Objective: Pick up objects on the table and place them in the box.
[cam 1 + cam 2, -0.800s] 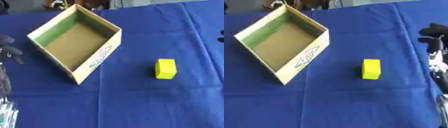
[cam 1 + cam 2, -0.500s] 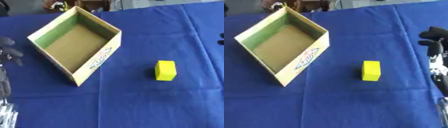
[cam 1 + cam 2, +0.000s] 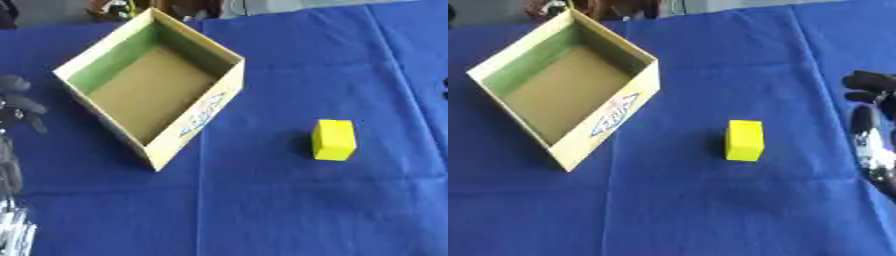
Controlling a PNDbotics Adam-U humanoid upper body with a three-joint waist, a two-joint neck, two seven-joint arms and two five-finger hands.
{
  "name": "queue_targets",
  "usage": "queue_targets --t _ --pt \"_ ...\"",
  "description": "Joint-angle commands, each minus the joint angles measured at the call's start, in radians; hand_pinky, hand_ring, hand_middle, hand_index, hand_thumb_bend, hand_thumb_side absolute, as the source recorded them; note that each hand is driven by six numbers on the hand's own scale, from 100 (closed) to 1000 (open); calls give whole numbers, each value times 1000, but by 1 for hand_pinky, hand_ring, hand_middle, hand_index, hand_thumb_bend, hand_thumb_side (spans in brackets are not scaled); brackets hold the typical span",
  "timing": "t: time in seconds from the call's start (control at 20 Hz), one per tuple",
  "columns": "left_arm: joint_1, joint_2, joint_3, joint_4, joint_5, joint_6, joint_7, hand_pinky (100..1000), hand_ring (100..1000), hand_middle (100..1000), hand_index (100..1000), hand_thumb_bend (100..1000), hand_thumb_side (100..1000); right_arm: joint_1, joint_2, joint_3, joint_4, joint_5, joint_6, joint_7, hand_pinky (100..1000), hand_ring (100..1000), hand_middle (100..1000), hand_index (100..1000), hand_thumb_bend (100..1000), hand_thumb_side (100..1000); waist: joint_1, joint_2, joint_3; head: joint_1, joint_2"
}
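A yellow block (image 3: 745, 140) lies on the blue tablecloth right of centre, with nothing touching it. An open cardboard box (image 3: 198, 123) with a green inner wall and a brown floor stands turned at an angle at the upper left; nothing is inside it. My right hand (image 3: 871, 86) hangs at the right edge, well to the right of the block and slightly farther back, its dark fingers relaxed and holding nothing. My left hand (image 3: 19, 102) shows at the left edge beside the box, fingers drooping and relaxed, also holding nothing.
The blue cloth (image 3: 262, 210) covers the whole table. Dark objects (image 3: 597, 6) sit beyond the table's far edge behind the box. My left forearm (image 3: 10, 200) runs down the lower left edge, and my right forearm (image 3: 873, 150) is out of view.
My right hand has turned a little at the right edge. The block, the box and my left hand have stayed put.
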Motion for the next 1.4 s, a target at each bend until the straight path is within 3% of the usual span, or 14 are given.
queue_targets --t 0.05,0.3,0.55,0.8,1.15,1.4 --pt "-4 13 6 -13 -4 1 -3 263 436 546 634 100 883 24 -98 6 -20 89 -2 -25 755 797 748 866 100 753 -1 -13 1 2 -5" --pt "-2 15 3 -13 -6 1 -6 261 434 546 633 100 883 78 -227 29 -20 223 10 -76 792 806 775 882 100 808 0 -4 2 -4 -15" --pt "0 17 -1 -13 -5 2 -12 261 434 547 633 100 883 93 -372 45 -20 307 61 -104 816 811 793 897 100 839 -2 -4 3 -15 -20" --pt "2 21 -3 -13 -4 4 -15 261 434 547 633 100 883 72 -481 54 -20 295 112 -80 830 814 807 905 100 850 -5 -8 3 -26 -21" --pt "6 25 -7 -13 0 5 -20 260 434 547 633 100 883 -11 -585 61 -20 224 167 9 844 819 821 917 102 903 -9 -13 5 -43 -22" --pt "8 27 -10 -13 2 5 -22 260 434 548 632 100 882 -70 -632 73 -20 213 174 91 864 828 825 920 264 955 -10 -15 6 -48 -25"
